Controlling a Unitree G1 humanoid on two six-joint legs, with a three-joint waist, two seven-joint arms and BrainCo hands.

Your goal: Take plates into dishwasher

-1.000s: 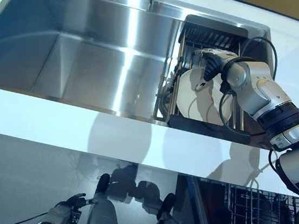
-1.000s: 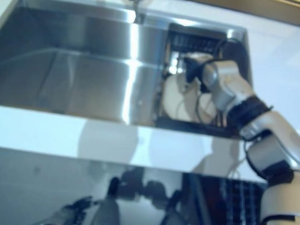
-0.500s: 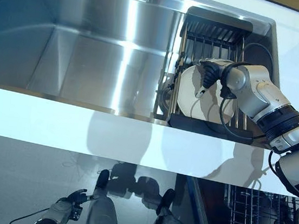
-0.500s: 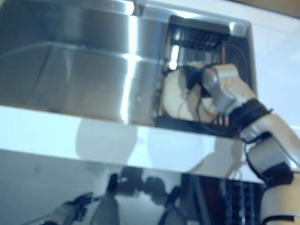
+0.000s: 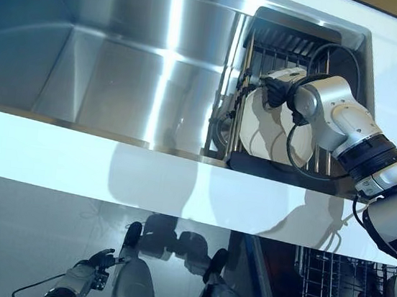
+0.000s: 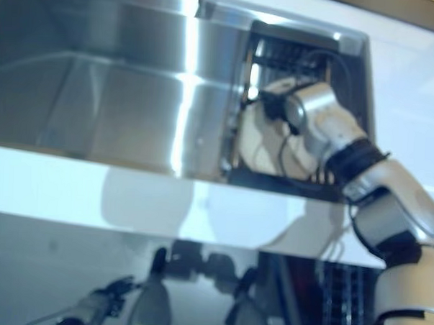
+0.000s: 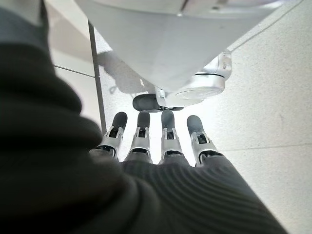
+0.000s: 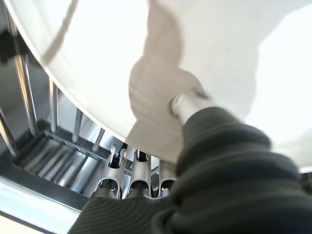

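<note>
A white plate (image 5: 258,130) stands on edge in the black dish rack (image 5: 291,40) at the right end of the sink. My right hand (image 5: 278,89) is at the plate's upper rim. In the right wrist view the plate (image 8: 97,48) fills the picture, with the thumb (image 8: 187,105) pressed on its face and the fingers (image 8: 139,180) curled behind its rim, and the hand is closing on it. My left hand (image 5: 85,276) hangs low below the counter. Its fingers (image 7: 161,141) are straight and hold nothing.
The steel sink basin (image 5: 122,59) lies left of the rack. A white counter edge (image 5: 144,178) runs across the front. The open dishwasher's wire rack (image 5: 340,289) shows at lower right, below the counter.
My right hand was already at the plate's upper rim and has dropped a little while its fingers close. The whole picture has shifted a little. The left hand has not moved.
</note>
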